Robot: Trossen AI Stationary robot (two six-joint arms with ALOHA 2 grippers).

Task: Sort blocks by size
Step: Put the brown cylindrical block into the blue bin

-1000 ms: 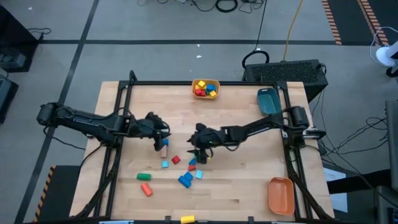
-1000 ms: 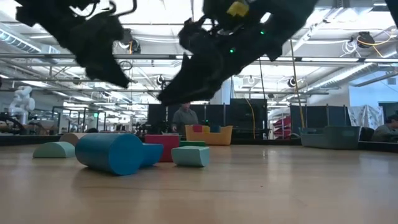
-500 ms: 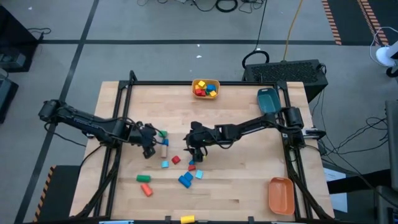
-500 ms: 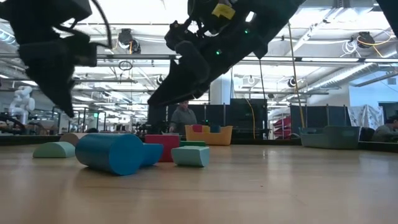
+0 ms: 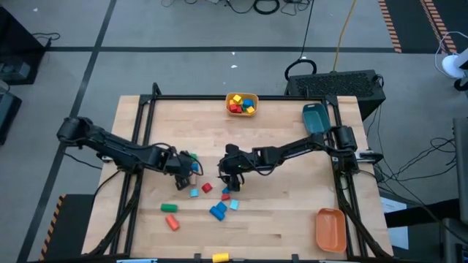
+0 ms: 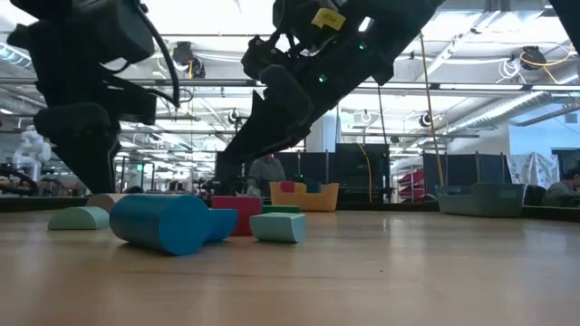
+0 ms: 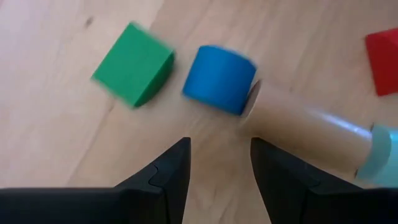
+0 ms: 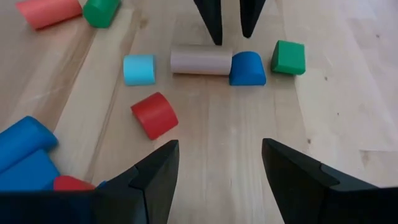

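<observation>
High view, read left to right. At the 8 o'clock part of the table [image 5: 292, 219] lie a green bar [image 5: 169, 208] and a red bar [image 5: 172, 223]. The left gripper [image 5: 191, 170] hangs low near the table's middle, its fingers narrowly parted and holding nothing; in its wrist view they point at a blue short cylinder [image 7: 219, 79], with a green cube [image 7: 132, 64] just beside it and a plain wood cylinder [image 7: 305, 134] touching its other end. A loose cluster follows toward 6 o'clock: a cyan block [image 5: 194, 193], a red block [image 5: 207, 188], and two blue blocks [image 5: 218, 211] lying together. The right gripper [image 5: 229, 178] hovers at the centre, fingers partly open and empty, looking along the same row of blocks. At 12 o'clock a yellow bin [image 5: 242, 103] already holds several blocks; a teal bin [image 5: 315, 118] sits at 2 o'clock and an orange bin [image 5: 330, 229] at 5 o'clock. Handling, as judged: the blocks look like painted wood, so light, rigid and unbreakable, with smooth faces that may slip. Cubes are best pinched across two flat opposite faces; cylinders lying on their sides will likely roll if nudged, so grip them across the flat ends or squarely over the round middle.
</observation>
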